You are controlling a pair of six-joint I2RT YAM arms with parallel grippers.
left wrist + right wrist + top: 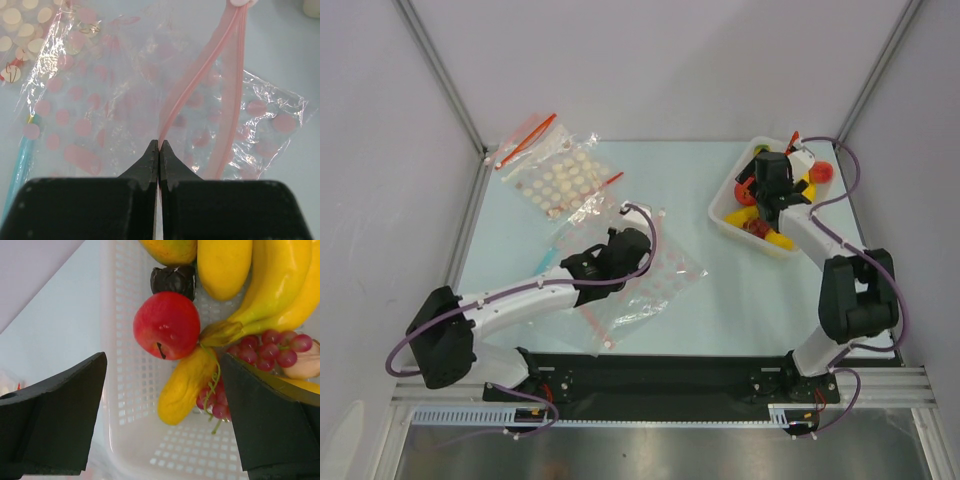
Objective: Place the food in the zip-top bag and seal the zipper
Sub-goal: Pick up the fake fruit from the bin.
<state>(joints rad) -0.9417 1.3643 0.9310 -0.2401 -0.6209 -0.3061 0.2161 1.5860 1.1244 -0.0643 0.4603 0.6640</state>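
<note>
your left gripper [158, 149] pinched tight on the pink zipper [200, 80] of the zip-top bag [270, 95] mid-table, right gripper [164, 360] gaping wide, holding nothing, over the food [167, 325] in the white basket [130, 410]

We look down on a pale blue-green table [660, 170] closed in by plain matte whitish walls: a back wall [660, 60], a left wall [370, 160] and a right wall [925, 160]. Slim aluminium struts [440, 70] slant up both corners. Along the near edge we see a silver slotted rail [660, 408], then a brushed grey metal surface [660, 455]. The light is soft and even.
</note>
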